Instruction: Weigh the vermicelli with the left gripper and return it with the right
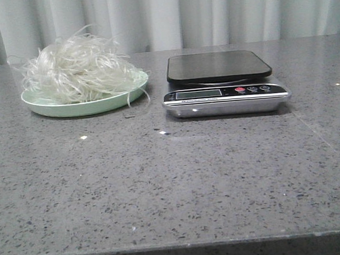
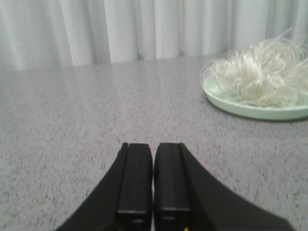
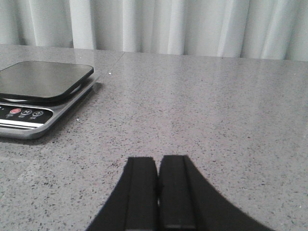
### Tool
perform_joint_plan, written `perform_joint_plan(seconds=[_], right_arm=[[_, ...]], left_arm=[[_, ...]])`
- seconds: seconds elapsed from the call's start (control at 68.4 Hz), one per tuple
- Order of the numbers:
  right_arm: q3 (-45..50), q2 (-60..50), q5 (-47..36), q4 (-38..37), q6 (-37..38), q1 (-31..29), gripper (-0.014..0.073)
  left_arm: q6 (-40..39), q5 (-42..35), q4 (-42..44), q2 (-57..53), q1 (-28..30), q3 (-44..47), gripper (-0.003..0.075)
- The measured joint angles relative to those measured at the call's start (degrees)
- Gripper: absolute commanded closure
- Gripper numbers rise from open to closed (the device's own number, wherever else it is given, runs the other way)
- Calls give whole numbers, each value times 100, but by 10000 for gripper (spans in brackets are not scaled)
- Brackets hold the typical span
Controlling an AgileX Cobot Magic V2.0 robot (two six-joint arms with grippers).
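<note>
Sitting heaped on a pale green plate [image 1: 47, 107] toward the back left of the grey speckled table [image 1: 175, 181]: the vermicelli [image 1: 77, 67], a loose, fluffy tangle of thin whitish strands spreading about as wide as the plate itself, with a few stray strands drooping over the rim on the side nearest the scale. Just to the right of the plate, near but apart from it: a kitchen scale [image 1: 224, 92] with a dark square weighing platform [image 1: 217, 66] on top, bare, and a silver front panel carrying a small display [image 1: 198, 94] and a row of buttons, one of them red [image 1: 239, 90]. Behind the table, pale pleated curtains [image 1: 207, 9].

Neither arm visible from the front. From the left wrist: left gripper [image 2: 153, 178] low over bare tabletop, black fingers [image 2: 135, 178] pressed nearly together with only a thin slit between, nothing held; plate and noodles lying ahead and off to one side, well apart from the fingertips. From the right wrist: right gripper [image 3: 158, 192] likewise narrowed to a hairline gap, nothing between the fingers [image 3: 176, 192], hovering over bare table; scale ahead and off to the other side, well clear of the tips.
</note>
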Motion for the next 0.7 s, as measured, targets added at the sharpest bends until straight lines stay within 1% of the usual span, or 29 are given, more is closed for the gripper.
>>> perform_joint_plan(seconds=[0.132, 0.219, 0.292, 0.366, 0.424, 0.556, 0.57, 0.702], right_arm=[[0, 0, -22, 0, 0, 0, 443], [0, 0, -33, 0, 0, 0, 443], [0, 0, -33, 0, 0, 0, 443], [0, 0, -33, 0, 0, 0, 443], [0, 0, -33, 0, 0, 0, 443], [0, 0, -33, 0, 0, 0, 443], [0, 0, -33, 0, 0, 0, 443], [0, 0, -33, 0, 0, 0, 443]], left_arm=[[0, -622, 0, 0, 0, 0, 584], [0, -1342, 0, 0, 0, -12, 584], [0, -1558, 0, 0, 0, -122, 584], [0, -1374, 0, 86, 0, -545, 584], [0, -1154, 26, 315, 0, -1117, 584], [0, -548, 71, 1372, 0, -2665, 584], [0, -548, 71, 1494, 0, -2737, 584], [0, 243, 71, 2641, 0, -3975, 582]])
